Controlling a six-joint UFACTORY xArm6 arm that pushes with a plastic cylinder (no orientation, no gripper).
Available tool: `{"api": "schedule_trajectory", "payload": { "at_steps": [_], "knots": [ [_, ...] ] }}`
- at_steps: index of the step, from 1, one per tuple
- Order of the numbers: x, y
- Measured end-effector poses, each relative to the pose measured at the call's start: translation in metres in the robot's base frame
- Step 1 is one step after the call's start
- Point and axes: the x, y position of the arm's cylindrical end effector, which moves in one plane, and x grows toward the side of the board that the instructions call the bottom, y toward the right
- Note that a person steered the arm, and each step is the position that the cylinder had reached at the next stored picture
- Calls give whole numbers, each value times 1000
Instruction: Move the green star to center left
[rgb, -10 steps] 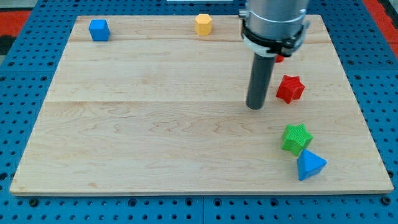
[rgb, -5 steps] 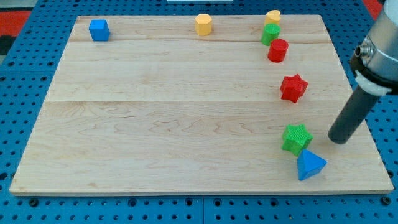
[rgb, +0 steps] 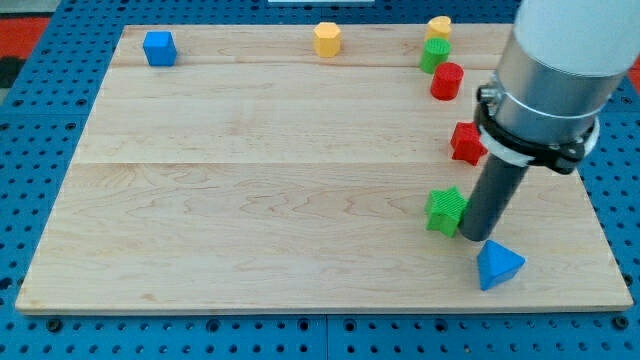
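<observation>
The green star (rgb: 445, 210) lies on the wooden board (rgb: 250, 180) at the lower right. My tip (rgb: 475, 236) stands right against the star's right side, touching it. The blue triangular block (rgb: 498, 265) lies just below and to the right of my tip, apart from the star. The arm's grey body covers part of the red star (rgb: 463, 143) above.
A blue cube (rgb: 158, 47) sits at the top left. A yellow hexagonal block (rgb: 327, 39) is at top centre. A yellow block (rgb: 438, 26), a green block (rgb: 435, 53) and a red cylinder (rgb: 446, 80) stand in a row at the top right.
My tip swung from the board's middle out past the green star's right, then came back left and pushed the star a little to the left, away from the blue triangular block.
</observation>
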Motion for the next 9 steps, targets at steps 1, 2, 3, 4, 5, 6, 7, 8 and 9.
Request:
{"api": "schedule_trajectory", "payload": {
  "at_steps": [1, 2, 3, 4, 5, 6, 7, 8, 9],
  "knots": [
    [-21, 0],
    [-30, -18],
    [-30, -53],
    [-38, -71],
    [-48, -88],
    [-62, -95],
    [-71, -100],
    [-71, -133],
    [-77, -152]
  ]
}}
